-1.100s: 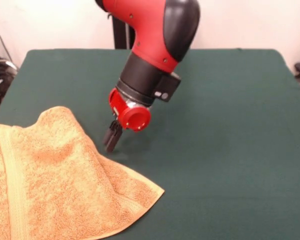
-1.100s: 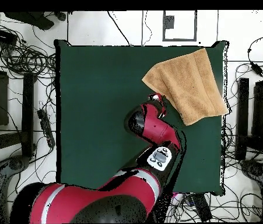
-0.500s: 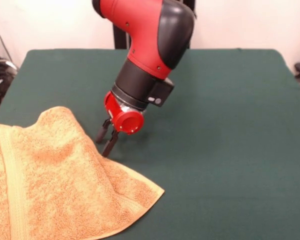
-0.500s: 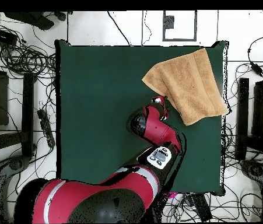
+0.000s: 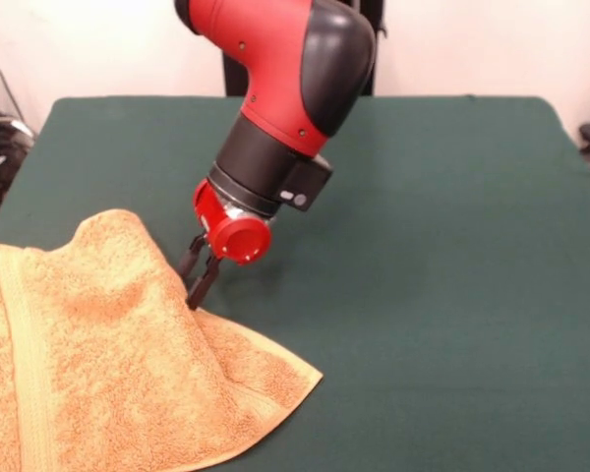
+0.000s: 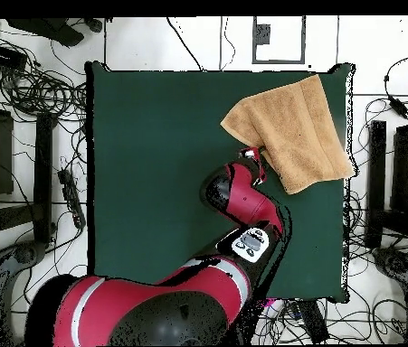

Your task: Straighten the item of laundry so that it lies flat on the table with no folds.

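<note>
The orange-tan towel [image 5: 108, 364] lies rumpled at the table's [image 5: 452, 246] near left corner, with a raised hump at its far end and a folded flap running to a point on the right. In the overhead view the towel [image 6: 289, 131] sits at the top right corner of the table [image 6: 153, 163]. My gripper [image 5: 194, 280] hangs low at the towel's inner edge, open, its fingertips right at the cloth with nothing between them. From above, the gripper [image 6: 258, 155] meets the towel's lower left edge.
Cables and dark equipment [image 6: 26, 117] crowd the floor around the table in the overhead view. The red arm [image 6: 243, 203] reaches across the table's lower middle. A black post [image 5: 238, 74] stands behind the table.
The gripper has shifted toward the towel and opened; its tips now touch the towel's edge. The towel has not moved.
</note>
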Robot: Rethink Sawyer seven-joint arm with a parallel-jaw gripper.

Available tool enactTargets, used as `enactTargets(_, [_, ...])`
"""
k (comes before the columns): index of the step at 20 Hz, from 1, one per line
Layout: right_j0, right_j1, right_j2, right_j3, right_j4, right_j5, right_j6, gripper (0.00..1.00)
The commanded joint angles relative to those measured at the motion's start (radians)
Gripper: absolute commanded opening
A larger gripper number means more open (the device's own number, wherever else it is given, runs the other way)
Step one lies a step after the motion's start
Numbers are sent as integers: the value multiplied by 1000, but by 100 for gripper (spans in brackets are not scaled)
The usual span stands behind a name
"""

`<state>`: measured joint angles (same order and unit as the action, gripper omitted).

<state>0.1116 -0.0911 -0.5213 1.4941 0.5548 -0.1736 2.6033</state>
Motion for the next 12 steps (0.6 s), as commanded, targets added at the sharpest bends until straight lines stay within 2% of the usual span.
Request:
enactTargets(1, [0,-35,123,49,12,-118,209,100])
enactTargets(5, [-6,-11,128,37,23,-167,208,100])
enactTargets(8, [-46,-6,168,21,-15,-195,209,100])
enactTargets(12, [-76,-14,194,9,-63,-152,150,100])
